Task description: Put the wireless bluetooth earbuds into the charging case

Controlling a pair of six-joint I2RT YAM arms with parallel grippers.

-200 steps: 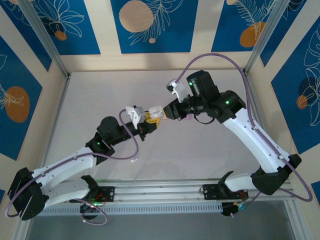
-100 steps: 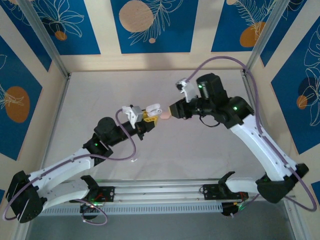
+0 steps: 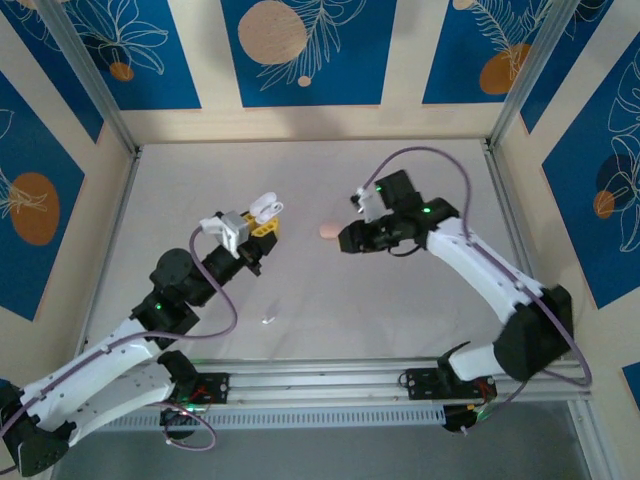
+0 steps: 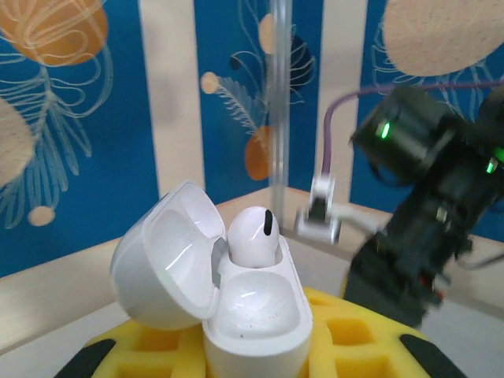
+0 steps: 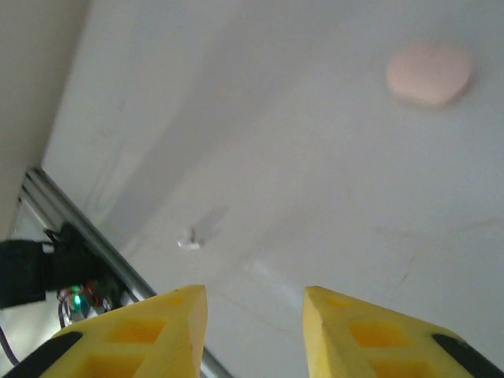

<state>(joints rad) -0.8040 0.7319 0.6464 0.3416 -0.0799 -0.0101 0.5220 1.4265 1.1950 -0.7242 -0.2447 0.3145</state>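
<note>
A white charging case stands upright with its lid swung open to the left, and my left gripper is shut on its base. One white earbud sits in the far slot; the near slot is bare. From above, the case is held over the table's left middle by the left gripper. My right gripper hovers to its right, well above the table. Its yellow fingers stand open around nothing. Another small white earbud lies loose on the table.
A pink pebble-shaped case lies shut on the table just left of the right gripper, also seen in the right wrist view. The metal rail runs along the near edge. Frame posts and walls bound the table.
The two grippers met at the case a second ago and have since pulled apart. The left one moved left with the case. The right one dropped lower and opened.
</note>
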